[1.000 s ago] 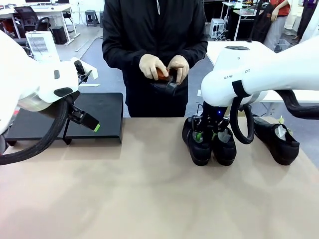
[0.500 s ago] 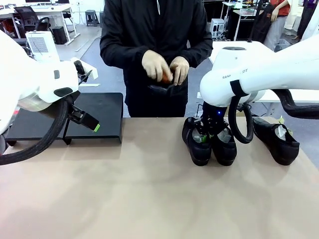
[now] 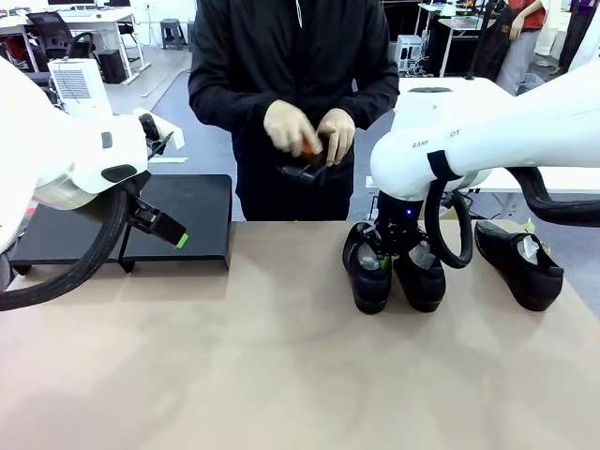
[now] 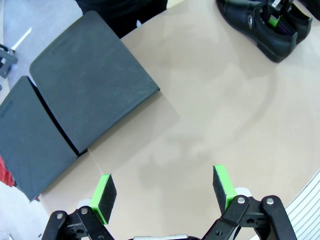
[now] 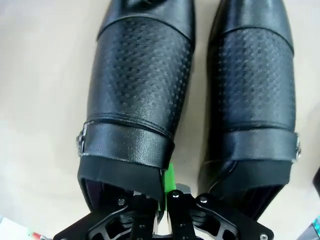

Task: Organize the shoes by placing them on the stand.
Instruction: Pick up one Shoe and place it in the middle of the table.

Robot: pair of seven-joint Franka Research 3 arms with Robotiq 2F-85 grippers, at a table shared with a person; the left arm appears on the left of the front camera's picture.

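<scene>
Four glossy black leather dress shoes (image 3: 419,277) are in sight. Three sit on the smooth beige bench (image 3: 234,366) and one is in the person's hands (image 3: 286,127). Two stand side by side, each with a pin-dotted grain vamp and a strap with a small metal buckle. The right gripper (image 5: 166,192), green pads pressed together, pinches the inner collar wall of the nearer shoe (image 5: 135,100). The third shoe (image 3: 520,262) lies apart, toward the robot's right. The matte-black stand (image 4: 90,85), two flat square panels, sits well apart on the robot's left. The left gripper (image 4: 164,192) hangs over the bench, pads spread wide.
</scene>
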